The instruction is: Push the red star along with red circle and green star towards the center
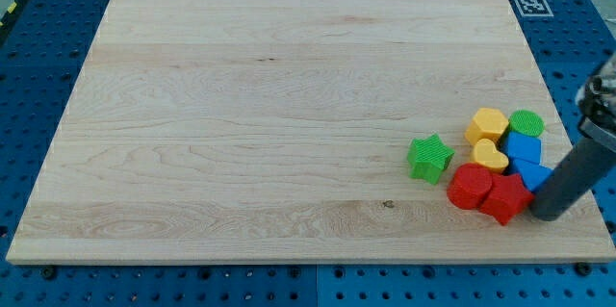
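Observation:
The red star [506, 197] lies near the board's lower right, touching the red circle [469, 187] on its left. The green star [429, 157] sits a little up and to the left of the red circle, a small gap apart. My rod comes down from the view's right edge and my tip [545, 213] rests just right of the red star, close to or touching it, below the blue blocks.
A cluster sits just above the red blocks: a yellow heart [490, 157], a yellow block [487, 125], a green circle [526, 123] and two blue blocks [524, 147] [532, 174]. The wooden board [289, 105] ends close by at the right and bottom edges.

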You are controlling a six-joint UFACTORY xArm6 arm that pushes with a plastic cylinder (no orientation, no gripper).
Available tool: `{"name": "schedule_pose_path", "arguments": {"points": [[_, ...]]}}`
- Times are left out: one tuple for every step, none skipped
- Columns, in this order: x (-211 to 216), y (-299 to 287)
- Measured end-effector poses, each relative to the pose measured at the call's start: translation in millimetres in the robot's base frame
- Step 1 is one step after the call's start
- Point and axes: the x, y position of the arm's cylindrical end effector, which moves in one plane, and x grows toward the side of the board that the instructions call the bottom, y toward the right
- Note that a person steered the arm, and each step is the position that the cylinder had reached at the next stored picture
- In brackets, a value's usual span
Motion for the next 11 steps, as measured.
{"name": "schedule_pose_path", "arguments": {"points": [[2.9,-6.4],[18.0,-6.4],[18.4,-11.9],[11.1,-32.8],[2.3,-43.3],[-7.3,-52.6],[-33.7,-64.2],[-59.0,-87.8],[-65.1,-109.1],[-35.8,-121.4],[-41.0,-148.2]]}}
